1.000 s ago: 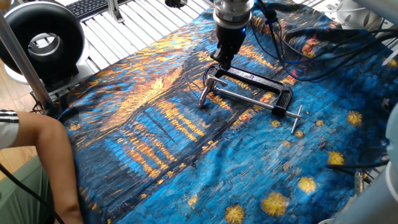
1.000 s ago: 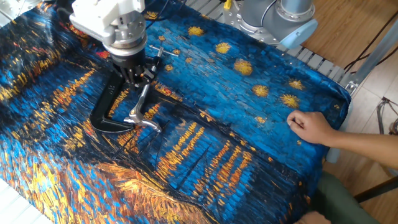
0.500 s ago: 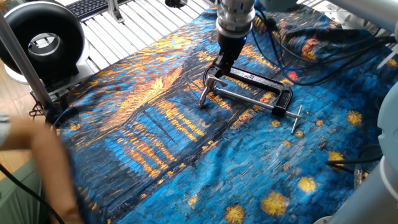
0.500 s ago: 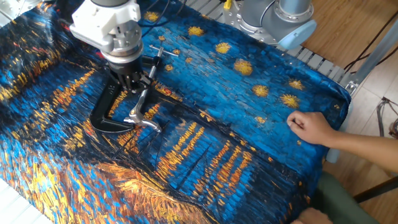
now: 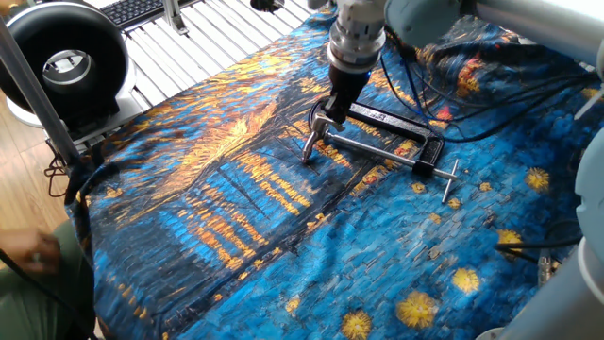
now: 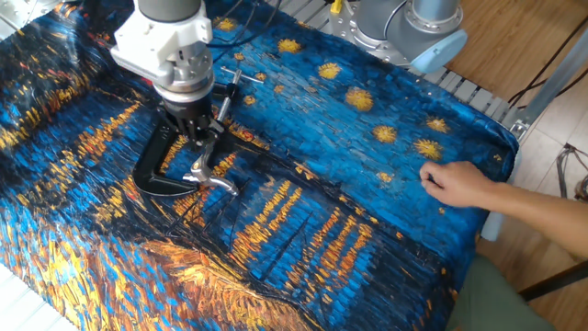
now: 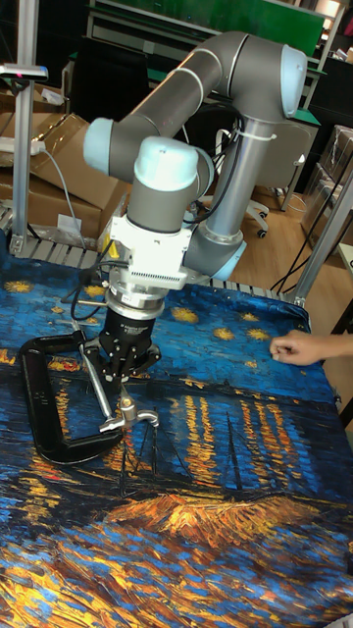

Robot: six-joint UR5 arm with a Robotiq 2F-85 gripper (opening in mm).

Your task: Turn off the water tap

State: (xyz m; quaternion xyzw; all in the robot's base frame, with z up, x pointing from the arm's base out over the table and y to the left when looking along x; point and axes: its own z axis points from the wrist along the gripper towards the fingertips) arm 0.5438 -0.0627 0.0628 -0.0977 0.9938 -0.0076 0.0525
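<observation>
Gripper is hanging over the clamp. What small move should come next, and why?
Probably lower the gripper a little further toward the small metal tap held at the jaw end of the black C-clamp. It hangs just above the tap, fingers pointing down, and no grasp shows yet. The fingers are closed.

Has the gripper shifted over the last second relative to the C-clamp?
Yes. The gripper has moved down toward the black C-clamp, nearer to the small metal tap held at its jaw end. The clamp itself lies where it was.
</observation>
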